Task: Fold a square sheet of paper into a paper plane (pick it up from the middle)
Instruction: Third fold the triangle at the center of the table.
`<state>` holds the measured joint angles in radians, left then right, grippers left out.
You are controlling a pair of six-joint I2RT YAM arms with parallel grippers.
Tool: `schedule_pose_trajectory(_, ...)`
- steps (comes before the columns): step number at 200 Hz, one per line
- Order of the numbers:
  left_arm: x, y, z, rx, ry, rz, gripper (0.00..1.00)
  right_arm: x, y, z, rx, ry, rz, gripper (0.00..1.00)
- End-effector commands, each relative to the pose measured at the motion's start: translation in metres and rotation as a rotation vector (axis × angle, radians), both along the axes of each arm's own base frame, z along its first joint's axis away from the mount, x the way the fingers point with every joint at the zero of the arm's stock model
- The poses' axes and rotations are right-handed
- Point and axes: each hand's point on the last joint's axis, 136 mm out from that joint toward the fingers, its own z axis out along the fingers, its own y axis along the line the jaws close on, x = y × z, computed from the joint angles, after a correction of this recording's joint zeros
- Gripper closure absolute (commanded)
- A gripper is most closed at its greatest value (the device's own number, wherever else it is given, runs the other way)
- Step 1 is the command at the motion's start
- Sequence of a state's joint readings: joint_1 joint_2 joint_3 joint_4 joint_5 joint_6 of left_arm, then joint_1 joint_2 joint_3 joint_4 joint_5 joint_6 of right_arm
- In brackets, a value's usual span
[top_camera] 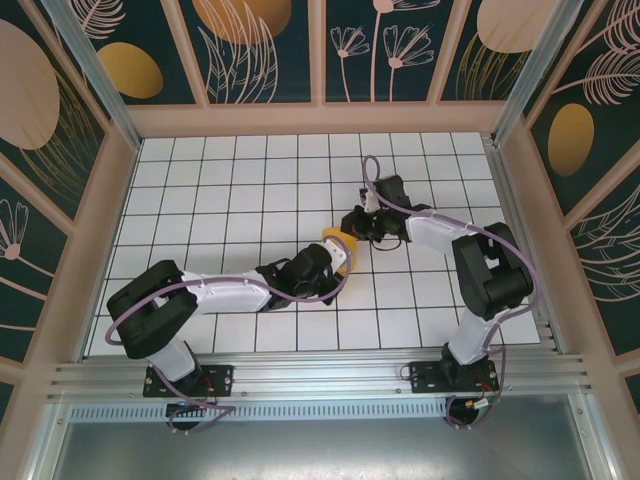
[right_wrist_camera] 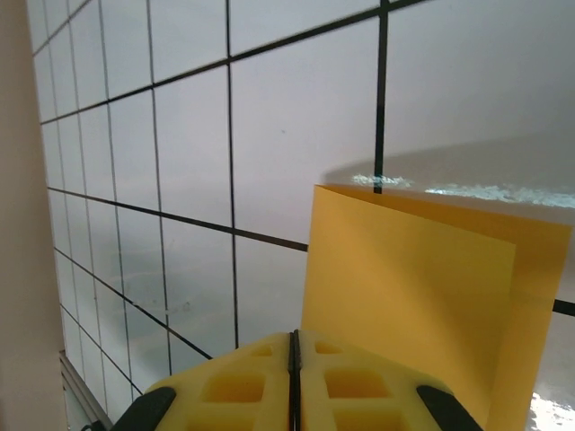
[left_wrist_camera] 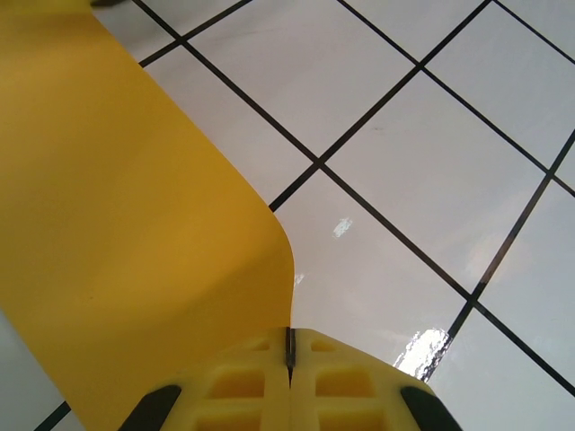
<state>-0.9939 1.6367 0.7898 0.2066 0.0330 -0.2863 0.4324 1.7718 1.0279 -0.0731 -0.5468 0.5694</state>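
Note:
The square sheet of paper (top_camera: 335, 239) is orange-yellow and bowed up off the tiled floor between my two grippers at the table's middle. In the left wrist view the sheet (left_wrist_camera: 126, 233) curves away to the left, and its edge runs into the seam of my left gripper (left_wrist_camera: 289, 346), which is shut on it. In the right wrist view the sheet (right_wrist_camera: 413, 296) stands doubled over, with a fold along its left side. Its lower left corner meets the closed seam of my right gripper (right_wrist_camera: 294, 346). From above, the left gripper (top_camera: 343, 256) and the right gripper (top_camera: 361, 227) sit close together.
White floor tiles with black lines (top_camera: 250, 190) stretch around the paper. Pink-framed walls enclose the cell, with a post (top_camera: 515, 110) at the right and a metal rail (top_camera: 320, 375) along the near edge. A pale wall (right_wrist_camera: 18, 224) shows at the left of the right wrist view.

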Motion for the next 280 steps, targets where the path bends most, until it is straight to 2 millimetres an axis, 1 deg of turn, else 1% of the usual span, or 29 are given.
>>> schedule_pose_trajectory(1, 0.001, -0.004, 0.015, -0.062, 0.000, -0.015, 1.00, -0.005, -0.001, -0.022, -0.051, 0.038, 0.035, 0.89)
schedule_pose_trajectory(31, 0.000, -0.006, 0.013, -0.076, 0.034, -0.045, 1.00, -0.010, 0.000, -0.044, -0.112, 0.053, 0.098, 0.89)
schedule_pose_trajectory(47, 0.003, -0.006, 0.011, -0.080, 0.052, -0.049, 1.00, -0.013, -0.001, -0.056, -0.148, 0.061, 0.130, 0.89)
schedule_pose_trajectory(80, 0.010, -0.004, 0.008, -0.092, 0.094, -0.054, 1.00, -0.018, -0.002, -0.069, -0.197, 0.069, 0.179, 0.89)
schedule_pose_trajectory(114, 0.019, 0.000, 0.003, -0.095, 0.140, -0.053, 1.00, -0.022, 0.003, -0.071, -0.211, 0.059, 0.219, 0.90)
schedule_pose_trajectory(131, 0.024, 0.005, -0.003, -0.080, 0.156, -0.035, 1.00, -0.022, 0.004, -0.071, -0.213, 0.056, 0.225, 0.90)
schedule_pose_trajectory(157, 0.030, 0.010, -0.005, -0.081, 0.160, -0.025, 1.00, -0.021, 0.006, -0.069, -0.207, 0.053, 0.227, 0.90)
schedule_pose_trajectory(180, 0.032, 0.011, -0.004, -0.077, 0.155, -0.024, 1.00, -0.021, 0.006, -0.069, -0.207, 0.053, 0.224, 0.89)
schedule_pose_trajectory(207, 0.034, 0.015, -0.009, -0.068, 0.155, 0.002, 1.00, -0.020, 0.006, -0.068, -0.204, 0.053, 0.220, 0.89)
schedule_pose_trajectory(208, 0.034, 0.016, -0.014, -0.058, 0.163, 0.004, 1.00, -0.020, 0.006, -0.068, -0.204, 0.054, 0.220, 0.89)
schedule_pose_trajectory(210, 0.034, 0.017, -0.019, -0.049, 0.171, 0.008, 1.00, -0.020, 0.006, -0.068, -0.203, 0.054, 0.219, 0.89)
schedule_pose_trajectory(217, 0.034, 0.018, -0.023, -0.041, 0.176, 0.013, 1.00, -0.020, 0.007, -0.068, -0.202, 0.054, 0.218, 0.89)
schedule_pose_trajectory(258, 0.037, 0.025, -0.032, -0.011, 0.171, 0.046, 1.00, -0.020, 0.007, -0.069, -0.200, 0.057, 0.213, 0.89)
schedule_pose_trajectory(280, 0.039, 0.028, -0.032, -0.026, 0.173, 0.053, 0.99, -0.022, 0.007, -0.069, -0.196, 0.057, 0.213, 0.89)
